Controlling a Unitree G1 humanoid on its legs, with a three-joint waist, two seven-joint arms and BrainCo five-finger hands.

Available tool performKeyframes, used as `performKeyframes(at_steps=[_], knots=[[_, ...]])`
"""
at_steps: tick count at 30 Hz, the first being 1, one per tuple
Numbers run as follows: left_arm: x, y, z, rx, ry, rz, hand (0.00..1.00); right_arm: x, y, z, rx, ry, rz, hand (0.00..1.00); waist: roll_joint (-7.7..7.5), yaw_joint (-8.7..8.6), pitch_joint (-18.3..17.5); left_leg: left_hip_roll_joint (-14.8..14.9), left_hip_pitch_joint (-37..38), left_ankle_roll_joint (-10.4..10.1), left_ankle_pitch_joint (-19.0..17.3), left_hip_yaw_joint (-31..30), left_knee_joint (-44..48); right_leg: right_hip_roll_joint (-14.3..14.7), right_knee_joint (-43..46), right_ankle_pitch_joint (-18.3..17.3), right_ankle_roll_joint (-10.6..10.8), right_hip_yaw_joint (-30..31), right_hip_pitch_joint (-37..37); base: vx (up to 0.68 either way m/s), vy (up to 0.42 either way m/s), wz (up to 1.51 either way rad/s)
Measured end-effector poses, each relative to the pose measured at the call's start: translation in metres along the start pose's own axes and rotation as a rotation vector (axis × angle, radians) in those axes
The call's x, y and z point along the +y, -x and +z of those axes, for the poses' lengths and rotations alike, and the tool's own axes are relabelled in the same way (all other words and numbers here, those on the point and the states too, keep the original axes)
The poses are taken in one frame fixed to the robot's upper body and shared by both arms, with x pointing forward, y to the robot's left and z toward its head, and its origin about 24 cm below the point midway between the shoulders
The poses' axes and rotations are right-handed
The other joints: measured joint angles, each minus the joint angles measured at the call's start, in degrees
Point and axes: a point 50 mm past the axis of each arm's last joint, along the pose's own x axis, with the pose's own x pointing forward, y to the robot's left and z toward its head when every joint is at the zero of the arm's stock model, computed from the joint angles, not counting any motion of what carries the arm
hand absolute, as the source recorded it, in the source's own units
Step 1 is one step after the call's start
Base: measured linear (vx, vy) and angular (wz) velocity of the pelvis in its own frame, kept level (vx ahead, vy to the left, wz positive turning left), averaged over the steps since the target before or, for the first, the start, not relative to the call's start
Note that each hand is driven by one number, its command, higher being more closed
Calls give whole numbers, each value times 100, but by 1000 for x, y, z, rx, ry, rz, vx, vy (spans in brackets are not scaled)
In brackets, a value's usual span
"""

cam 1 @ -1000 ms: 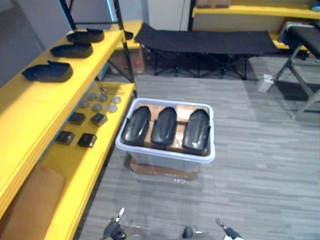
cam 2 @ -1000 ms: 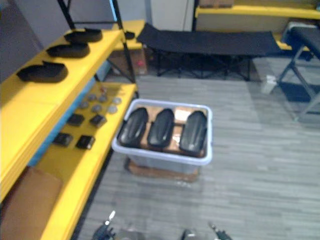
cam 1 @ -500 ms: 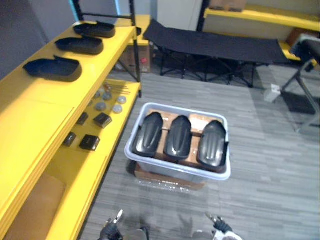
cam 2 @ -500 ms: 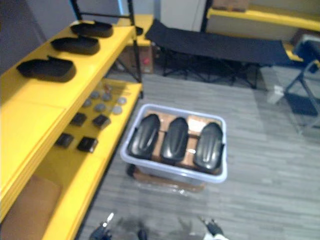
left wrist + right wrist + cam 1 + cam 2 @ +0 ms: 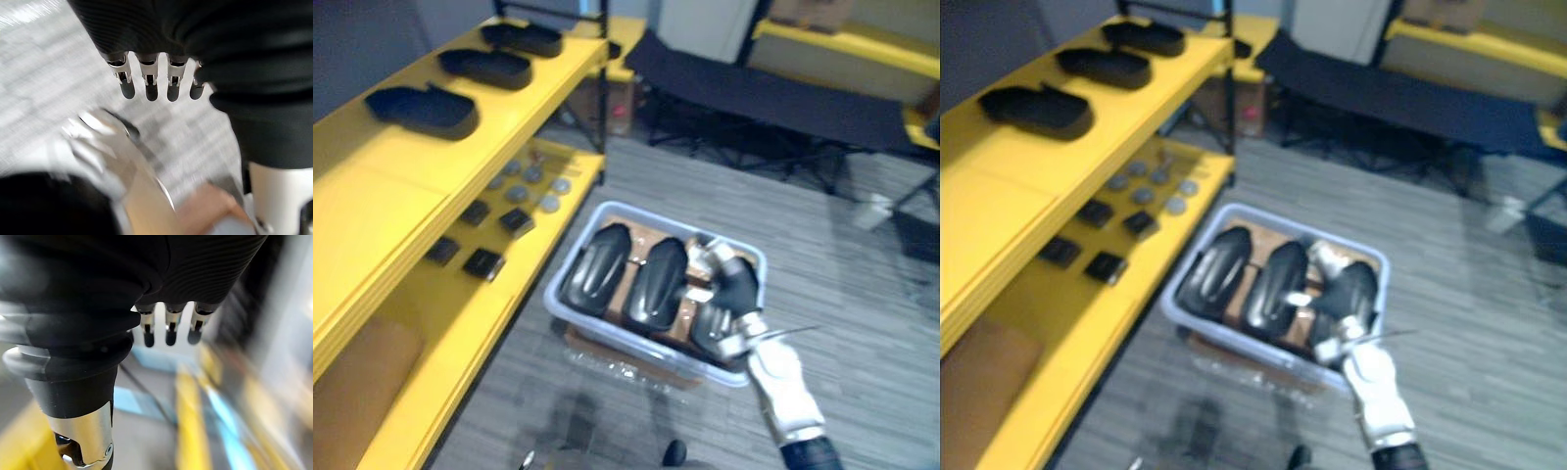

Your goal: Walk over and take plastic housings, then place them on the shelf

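Grey plank floor point(image 5: 862, 323) lies under the right hand point(image 5: 732, 292), which hovers, fingers straight and empty, over the rightmost of three black plastic housings point(image 5: 653, 279) in a pale bin point(image 5: 617, 338); half a second ago it hung low at the near edge. Meanwhile the left hand point(image 5: 146, 83) dangles loose-fingered. Three more housings point(image 5: 423, 110) sit on the yellow shelf point(image 5: 372, 196) at left, four square parts point(image 5: 481, 262) beneath.
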Motion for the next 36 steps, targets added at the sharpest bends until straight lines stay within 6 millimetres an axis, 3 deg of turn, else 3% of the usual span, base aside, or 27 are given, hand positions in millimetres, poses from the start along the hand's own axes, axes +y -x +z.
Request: performKeyframes(at_steps=[1,3,5,8,12,16,19,22,26,28,29,36], knots=[[-3,-1,6,-24,0,-9,0,-22,0,1,6,28,-152,0,-38,-59,-33,-13,1,-5,-12,51,-2,-12,-23,15,-9,17,-4,-61,27,-16],[-8,-2,18,-67,-9,-20,0,-61,11,-16,129,51,-413,0,-79,-133,-91,-52,-9,-3,-10,101,4,-50,-157,115,0,40,2,-59,27,-12],[-15,-3,26,-92,-15,-32,0,-83,23,-34,240,39,-546,0,-76,-167,-114,-99,0,-1,-9,102,10,-69,-183,151,20,63,39,-51,21,-5],[-24,-2,25,-92,-48,-61,0,-98,40,-52,362,66,-598,0,-8,-242,-158,-145,20,0,-8,109,9,-117,-184,166,42,63,67,-27,16,1],[-21,-1,17,-67,-130,-80,0,-113,62,-82,561,112,-669,0,136,-247,-182,-162,-43,35,14,140,-52,-139,-183,197,37,149,-57,-32,-8,-7],[-21,0,17,-64,-184,-106,0,-117,65,-91,574,117,-736,0,112,-180,-141,-190,-460,72,39,122,34,-159,-158,255,29,158,-437,-21,-6,1],[-25,-1,32,-117,-224,-122,0,-113,53,-89,512,76,-781,0,7,-93,203,-160,-893,91,-23,92,360,-156,-135,332,6,158,-707,-53,0,6],[-27,-1,45,-172,-235,-134,0,-110,39,-84,435,38,-875,0,-96,47,695,18,-1511,103,-428,-44,1243,-24,-23,340,-1,139,-910,-44,15,4],[-38,-2,63,-240,-232,-160,0,-111,29,-80,390,13,-979,0,-84,246,1272,305,-2147,147,-966,-293,2458,148,377,194,6,123,-1123,-16,85,8],[-45,-1,78,-297,-233,-178,0,-110,25,-82,392,-3,-997,0,-134,276,1462,312,-2374,169,-997,-374,2704,125,558,166,0,136,-1278,-43,109,12],[-48,1,91,-351,-230,-188,0,-109,22,-85,406,-31,-1015,0,-201,379,1548,304,-2512,169,-997,-372,2842,96,629,164,-2,150,-1392,-39,92,7],[-60,6,119,-466,-187,-229,0,-122,13,-84,408,-29,-1122,0,-183,449,1749,256,-2735,204,-1015,-539,2924,70,774,62,32,135,-1544,-34,16,8]])
